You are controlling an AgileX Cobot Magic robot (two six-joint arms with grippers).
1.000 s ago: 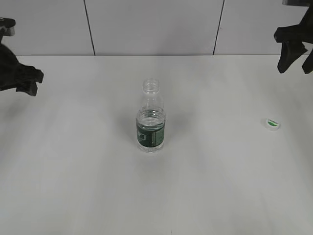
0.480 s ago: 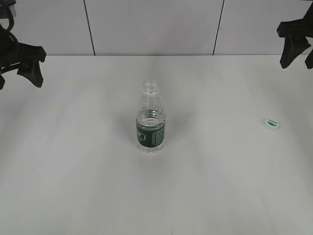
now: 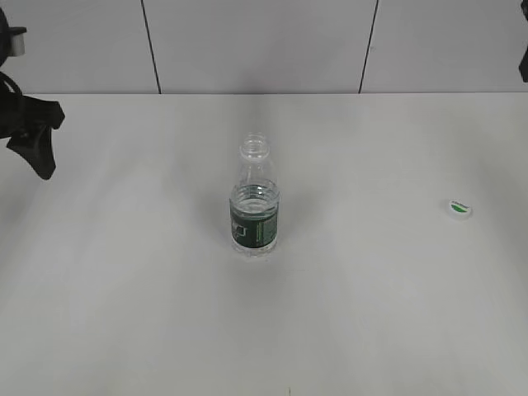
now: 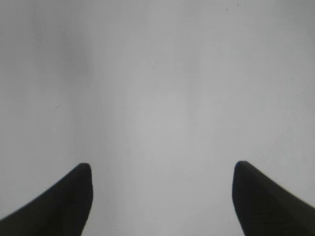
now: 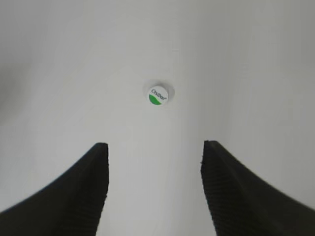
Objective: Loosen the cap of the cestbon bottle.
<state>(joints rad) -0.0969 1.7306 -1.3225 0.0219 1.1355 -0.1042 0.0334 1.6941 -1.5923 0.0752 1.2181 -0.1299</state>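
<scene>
Bottle (image 3: 254, 205) upright mid-table (image 3: 124, 313), neck bare, well to the right of the left pincer (image 4: 160, 196), which hangs at the table's left edge with its jaws spread over blank surface. Ahead of the right pincer (image 5: 155, 189), also released and holding nothing, the cap (image 5: 158, 95) lies alone on the table, well apart from the bottle.

bright, even, diffuse light with faint soft shadows on the table (image 3: 124, 313); both wrist views look slightly soft.
</scene>
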